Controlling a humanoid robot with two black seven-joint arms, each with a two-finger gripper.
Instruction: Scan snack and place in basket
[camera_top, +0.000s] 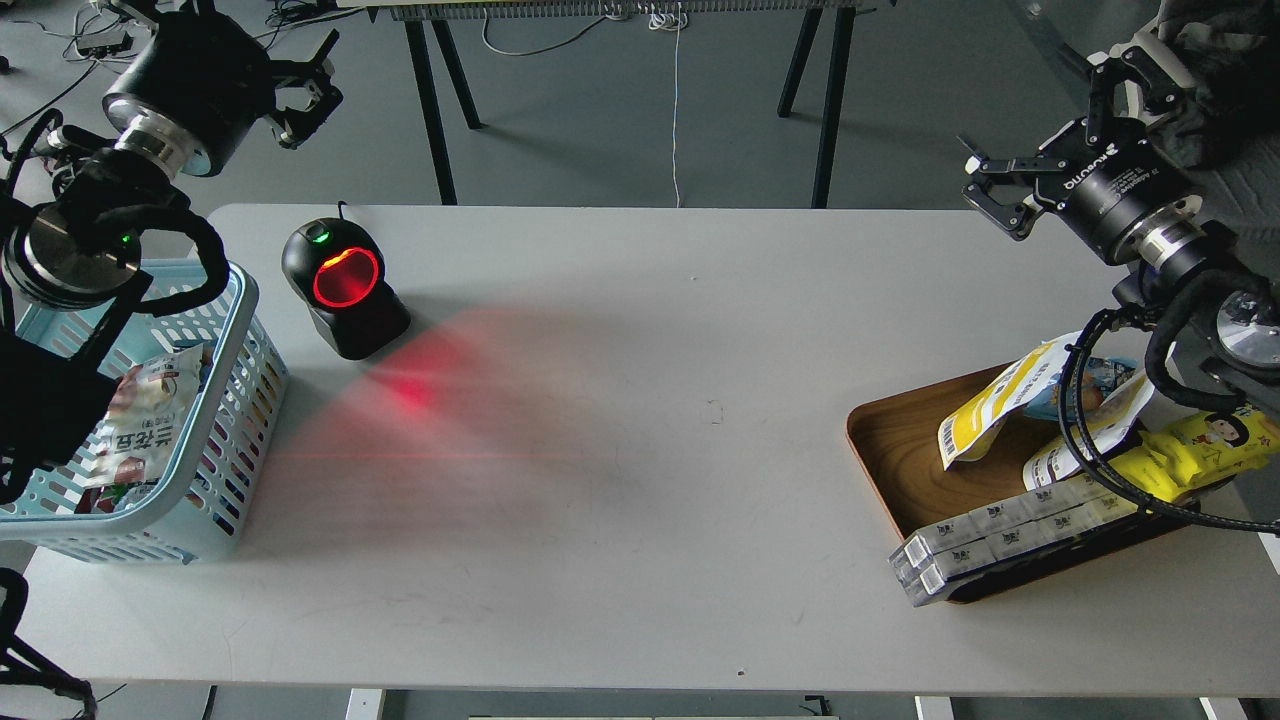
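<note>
A yellow and white snack pouch (985, 412) lies tilted in the brown wooden tray (890, 450) at the right, its barcode side up. A second similar pouch (1090, 432) lies beside it, partly behind my arm's cables. The light blue basket (235, 400) stands at the table's left edge and holds a white pouch with dark text (145, 420). My left gripper (318, 92) hangs open and empty above the table's far left corner, behind the basket. My right gripper (985, 192) is open and empty, raised above the far right of the table, behind the tray.
A black barcode scanner (345, 285) with a glowing red ring stands right of the basket and casts red light on the table. The tray also holds a long yellow wrapper with a cartoon face (1195, 450), a blue bag (1105, 372) and white boxes (1000, 545).
</note>
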